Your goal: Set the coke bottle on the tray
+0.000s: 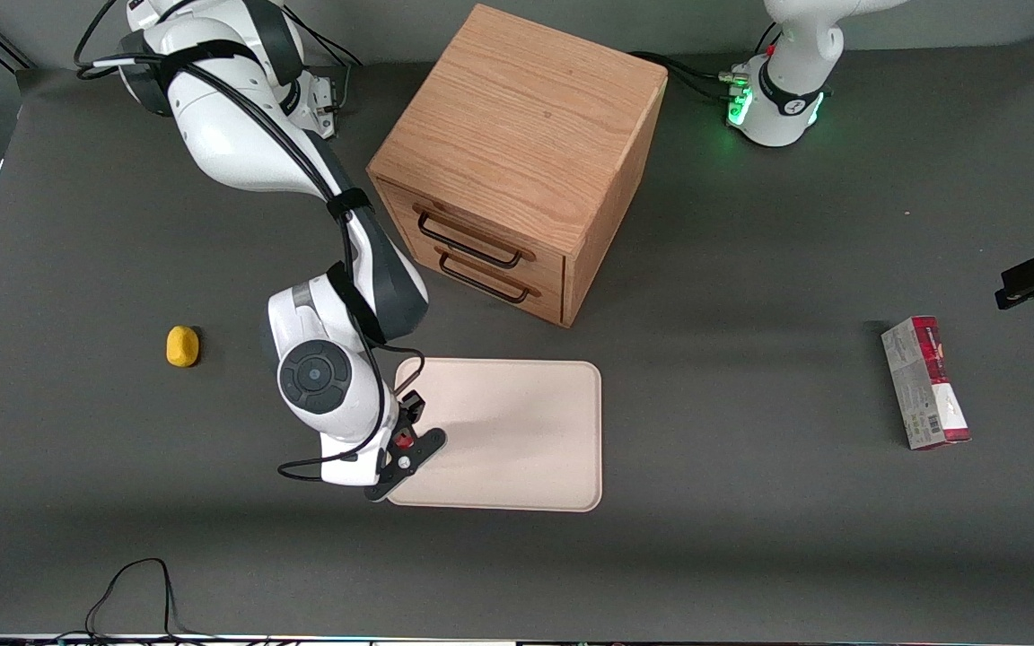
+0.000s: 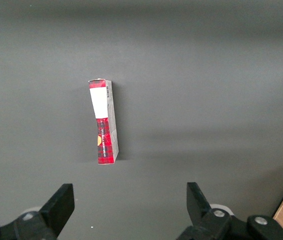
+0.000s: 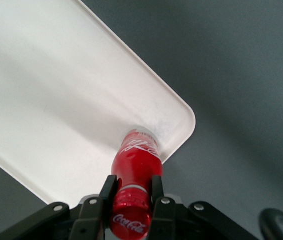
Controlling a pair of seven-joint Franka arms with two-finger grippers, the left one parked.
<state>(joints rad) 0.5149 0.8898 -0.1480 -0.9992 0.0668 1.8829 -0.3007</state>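
The coke bottle (image 3: pixel 135 162) is a small glossy red bottle with a red cap and white lettering. It stands upright with its base on the cream-white tray (image 3: pixel 56 100), close to one rounded corner. My right gripper (image 3: pixel 131 192) is shut on the bottle's neck just under the cap. In the front view the gripper (image 1: pixel 404 441) hangs over the tray's (image 1: pixel 517 431) edge nearest the working arm's end, and only the red cap (image 1: pixel 403 440) shows between the fingers.
A wooden two-drawer cabinet (image 1: pixel 517 161) stands farther from the front camera than the tray. A yellow lump (image 1: pixel 182 346) lies toward the working arm's end. A red-and-grey carton (image 1: pixel 925 382) lies toward the parked arm's end, also in the left wrist view (image 2: pixel 104 122).
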